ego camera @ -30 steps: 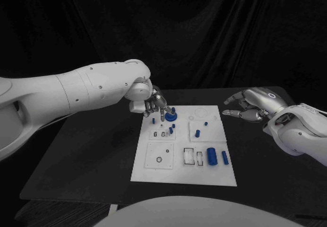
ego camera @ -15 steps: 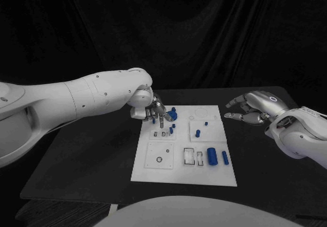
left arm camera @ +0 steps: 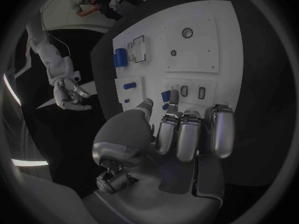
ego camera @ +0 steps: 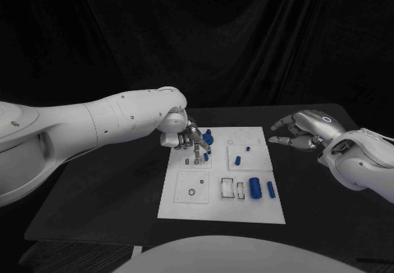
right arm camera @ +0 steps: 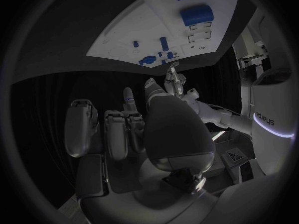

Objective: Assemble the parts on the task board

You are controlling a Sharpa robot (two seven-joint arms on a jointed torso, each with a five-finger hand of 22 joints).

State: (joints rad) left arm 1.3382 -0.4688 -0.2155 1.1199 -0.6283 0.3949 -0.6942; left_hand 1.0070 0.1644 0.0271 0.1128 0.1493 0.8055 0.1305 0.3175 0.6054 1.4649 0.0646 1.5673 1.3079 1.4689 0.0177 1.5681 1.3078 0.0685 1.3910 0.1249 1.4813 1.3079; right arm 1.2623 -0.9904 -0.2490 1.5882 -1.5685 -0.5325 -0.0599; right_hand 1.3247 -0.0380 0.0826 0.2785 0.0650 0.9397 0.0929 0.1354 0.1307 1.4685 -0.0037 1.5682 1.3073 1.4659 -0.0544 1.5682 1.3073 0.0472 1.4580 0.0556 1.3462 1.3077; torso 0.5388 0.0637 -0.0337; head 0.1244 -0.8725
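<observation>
"epsys"-like lettering on white body [right arm camera: 264,117]

Black table [ego camera: 107,187] — white task board [ego camera: 221,210], seemingly flat

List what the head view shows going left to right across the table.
Left hand over the board's far left part → task board with its blue parts → right hand, off the board's right edge.

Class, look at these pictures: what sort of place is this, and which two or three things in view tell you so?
Probably a robotics test lab. A white task board with small blue parts lies on a black table against dark curtains, and of two robot hands, only the left works over it.
</observation>
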